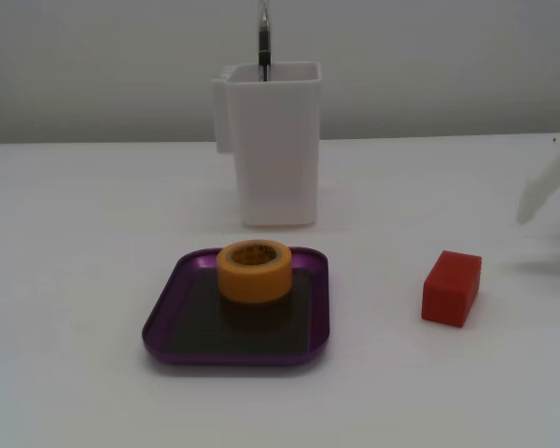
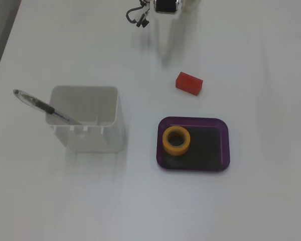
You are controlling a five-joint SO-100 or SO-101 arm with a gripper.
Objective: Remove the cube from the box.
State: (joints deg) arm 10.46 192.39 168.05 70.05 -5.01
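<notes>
A fixed view, low and level with the worktop: nearest the front edge sits the box (image 1: 168, 313), purple, shallow, dark floor. Inside it, against its far rim, 1 yellow-orange tape roll (image 1: 254, 271) lies flat, hole up.

The cube (image 1: 452, 287), red, rests on the bare white table (image 1: 75, 280), outside the box, off its right side and well apart from it, toward the worktop's right edge.

Farther back, near the centre, a tall white container (image 1: 278, 149) stands upright with 1 pen (image 1: 264, 37) poking out of its top.

At the right edge a white arm part (image 1: 551, 182) enters, blurred; the gripper itself is not made out here, so cannot tell whether its jaws are wide or narrow.

In the other fixed view, looking down, the arm's gripper end (image 2: 165, 6) shows at the top edge.
</notes>
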